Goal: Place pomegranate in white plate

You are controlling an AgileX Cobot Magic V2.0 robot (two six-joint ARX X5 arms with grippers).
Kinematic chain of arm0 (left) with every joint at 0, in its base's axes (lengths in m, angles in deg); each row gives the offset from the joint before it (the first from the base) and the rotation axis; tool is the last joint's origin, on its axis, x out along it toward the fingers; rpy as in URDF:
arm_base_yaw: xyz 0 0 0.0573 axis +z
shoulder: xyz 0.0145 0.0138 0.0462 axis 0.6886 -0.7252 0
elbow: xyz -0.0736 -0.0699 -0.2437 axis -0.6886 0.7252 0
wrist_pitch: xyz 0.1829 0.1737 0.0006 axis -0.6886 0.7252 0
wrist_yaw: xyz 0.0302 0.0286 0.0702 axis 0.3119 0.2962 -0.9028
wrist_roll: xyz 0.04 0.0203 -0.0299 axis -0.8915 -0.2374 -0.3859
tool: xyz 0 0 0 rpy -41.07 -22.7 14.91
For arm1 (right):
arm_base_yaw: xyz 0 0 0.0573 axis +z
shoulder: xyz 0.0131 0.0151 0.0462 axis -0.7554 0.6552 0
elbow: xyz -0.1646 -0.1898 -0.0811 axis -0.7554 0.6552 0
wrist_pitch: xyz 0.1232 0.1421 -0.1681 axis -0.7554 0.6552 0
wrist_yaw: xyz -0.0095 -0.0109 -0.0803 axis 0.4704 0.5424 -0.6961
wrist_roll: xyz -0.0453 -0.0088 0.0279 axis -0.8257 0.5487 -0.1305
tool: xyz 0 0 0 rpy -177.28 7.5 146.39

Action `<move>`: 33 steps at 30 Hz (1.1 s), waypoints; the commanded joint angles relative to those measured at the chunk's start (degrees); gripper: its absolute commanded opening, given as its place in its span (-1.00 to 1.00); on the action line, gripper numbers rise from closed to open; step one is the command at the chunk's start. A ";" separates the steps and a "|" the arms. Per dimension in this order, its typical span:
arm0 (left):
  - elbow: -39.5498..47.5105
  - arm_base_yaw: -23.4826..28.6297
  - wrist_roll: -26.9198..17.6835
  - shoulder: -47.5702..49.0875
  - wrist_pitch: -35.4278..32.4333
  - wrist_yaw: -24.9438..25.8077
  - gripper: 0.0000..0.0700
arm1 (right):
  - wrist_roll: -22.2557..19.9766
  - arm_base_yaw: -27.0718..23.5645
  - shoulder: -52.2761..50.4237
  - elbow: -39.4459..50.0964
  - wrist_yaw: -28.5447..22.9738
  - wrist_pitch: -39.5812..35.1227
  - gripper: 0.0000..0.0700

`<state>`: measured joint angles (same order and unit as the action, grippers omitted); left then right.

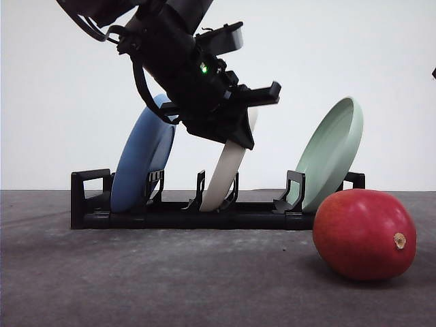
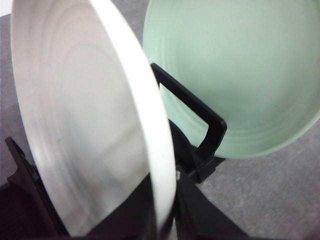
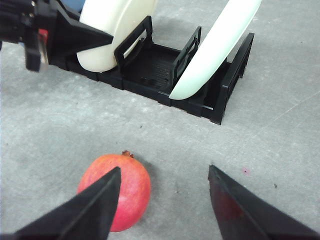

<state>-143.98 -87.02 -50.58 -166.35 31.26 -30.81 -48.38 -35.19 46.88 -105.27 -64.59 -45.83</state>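
rack: three plates standing, white plate in middle slot | pomegranate on table, right-front of rack

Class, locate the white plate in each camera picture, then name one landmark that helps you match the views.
Front view: white plate stands mid-rack, top behind the left arm.
Left wrist view: white plate close up, on edge.
Right wrist view: white plate in the rack.
Shared landmark: black rack.
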 commanded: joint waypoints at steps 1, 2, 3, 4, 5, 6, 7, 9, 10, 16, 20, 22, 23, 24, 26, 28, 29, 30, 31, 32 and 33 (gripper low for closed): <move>-1.29 -0.39 2.82 0.44 -0.53 0.07 -0.97 | -0.44 0.26 0.09 -0.87 0.07 -0.57 0.01; -1.29 -0.39 3.18 0.87 -0.51 0.07 -0.97 | -0.44 0.26 0.09 -0.87 0.07 -0.57 0.01; -1.29 -0.39 3.44 1.33 -0.50 0.07 -0.97 | -0.44 0.26 0.09 -0.87 0.07 -0.57 0.01; -1.29 -0.39 3.53 1.80 -0.53 0.07 -0.97 | -0.46 0.26 0.09 -0.87 0.07 -0.57 0.01; -1.29 -0.39 3.53 2.29 -0.51 0.07 -0.97 | -0.45 0.26 0.09 -0.87 0.08 -0.57 0.01; -1.29 -0.39 3.52 2.83 -0.48 0.07 -0.97 | -0.44 0.26 0.09 -0.87 0.08 -0.57 0.01; -1.29 -0.39 3.54 3.45 -0.45 0.07 -0.97 | -0.44 0.26 0.09 -0.87 0.07 -0.57 0.01; -1.29 -0.39 3.65 4.75 -0.20 0.07 -0.97 | -0.44 0.26 0.09 -0.87 0.07 -0.57 0.01; -1.29 -0.39 3.86 5.50 0.10 0.07 -0.97 | -0.46 0.26 0.09 -0.87 0.07 -0.57 0.01; -1.29 -0.43 6.36 10.82 2.71 0.08 -0.97 | -0.44 0.26 0.09 -0.87 0.09 -0.57 0.01; -1.29 -0.89 7.54 15.38 6.15 0.11 -0.97 | -0.44 0.26 0.09 -0.87 0.09 -0.57 0.01; -1.29 -1.31 7.79 17.98 8.55 0.15 -0.97 | -0.44 0.26 0.09 -0.87 0.09 -0.57 0.01; -1.29 -1.60 7.80 19.27 9.84 0.21 -0.97 | -0.44 0.26 0.09 -0.87 0.09 -0.56 0.01; -1.29 -1.92 7.80 20.58 11.16 0.36 -0.97 | -0.44 0.26 0.09 -0.87 0.08 -0.55 0.01; -1.29 -2.67 7.79 23.25 13.85 1.00 -0.97 | -0.44 0.26 0.09 -0.87 0.07 -0.55 0.01; -1.27 -3.46 7.78 25.80 16.28 2.02 -0.97 | -0.44 0.26 0.09 -0.87 0.07 -0.55 0.01; -1.26 -3.91 7.79 26.91 17.45 2.56 -0.97 | -0.44 0.26 0.09 -0.87 0.07 -0.56 0.01; -1.22 -4.38 7.81 27.98 18.60 2.99 -0.97 | -0.44 0.26 0.09 -0.87 0.07 -0.56 0.01; -1.13 -4.92 7.82 29.07 19.74 3.17 -0.97 | -0.44 0.26 0.09 -0.87 0.07 -0.55 0.01; -0.85 -5.45 8.01 30.08 20.49 3.21 -0.97 | -0.44 0.26 0.09 -0.87 0.07 -0.55 0.01; -0.38 -5.96 8.33 31.13 20.94 3.21 -0.97 | -0.44 0.26 0.09 -0.87 0.07 -0.55 0.01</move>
<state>-143.87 -92.23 -42.63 -135.27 52.73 -27.78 -48.38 -35.19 46.86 -105.27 -64.59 -45.81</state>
